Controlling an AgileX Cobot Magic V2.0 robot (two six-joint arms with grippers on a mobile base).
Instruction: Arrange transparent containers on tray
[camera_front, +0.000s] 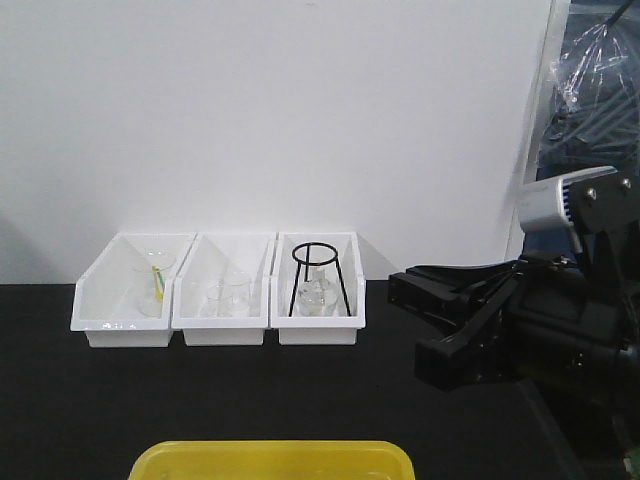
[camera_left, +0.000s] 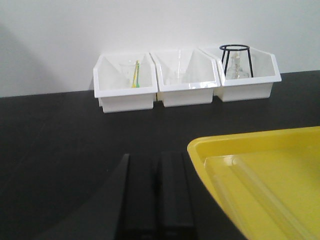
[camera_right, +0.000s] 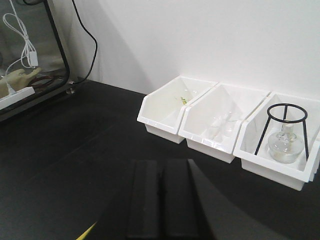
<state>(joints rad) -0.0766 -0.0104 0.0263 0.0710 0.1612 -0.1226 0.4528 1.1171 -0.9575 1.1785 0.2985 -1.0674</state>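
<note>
Glassware in the bins, tray bare

Bins — three white ones (camera_front: 220, 290) — line the wall on the black bench (camera_front: 60, 400). Yellow tray (camera_left: 265, 175) sits nearest, nothing on it. Left end effector (camera_left: 156, 200) clenched beside the tray's corner; right end effector (camera_right: 162, 200) clenched too — both holding nothing. Clear glassware (camera_right: 284, 147) rests under a black wire stand (camera_right: 285, 125).

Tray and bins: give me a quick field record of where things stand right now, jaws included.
tray: yellow, at near table edge, nothing seen in visible part
left bin: clear glassware with a yellow-green item
middle bin: small clear glass vessels
right bin: black wire tripod standing over a round clear flask
left gripper: jaws shut, empty, beside tray
right gripper: jaws shut, empty, short of bins
</note>
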